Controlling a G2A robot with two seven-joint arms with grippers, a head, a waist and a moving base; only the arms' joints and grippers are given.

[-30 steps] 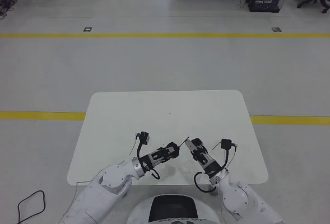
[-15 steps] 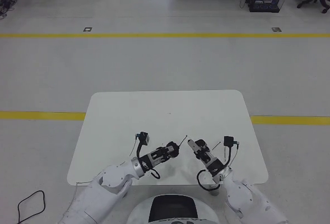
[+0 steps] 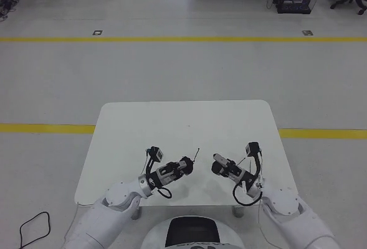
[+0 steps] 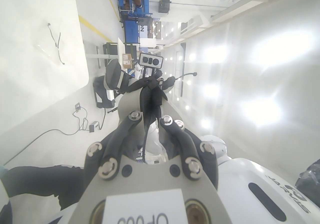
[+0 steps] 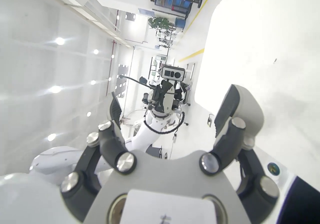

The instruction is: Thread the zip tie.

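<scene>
A thin black zip tie (image 3: 196, 154) sticks up and away from my left gripper (image 3: 185, 165), which is shut on its lower part above the near middle of the white table (image 3: 183, 118). In the left wrist view the tie (image 4: 149, 100) is a dark strip pinched between the closed fingers (image 4: 130, 102) of the left gripper (image 4: 150, 104). My right gripper (image 3: 217, 163) faces it from a short gap away, apart from the tie. In the right wrist view the right gripper (image 5: 175, 107) is open with nothing between its fingers, and the left gripper (image 5: 162, 96) sits farther off.
The table's near edge (image 3: 189, 204) runs just under both wrists. A tiny dark speck (image 3: 188, 126) lies mid-table. The left wrist view shows thin dark strands (image 4: 58, 42) on the table top. Camera cables (image 3: 147, 167) loop off each wrist.
The right gripper has drawn back to the right, away from the zip tie's tip, and its wrist has turned. The left gripper shifted slightly left, still holding the tie.
</scene>
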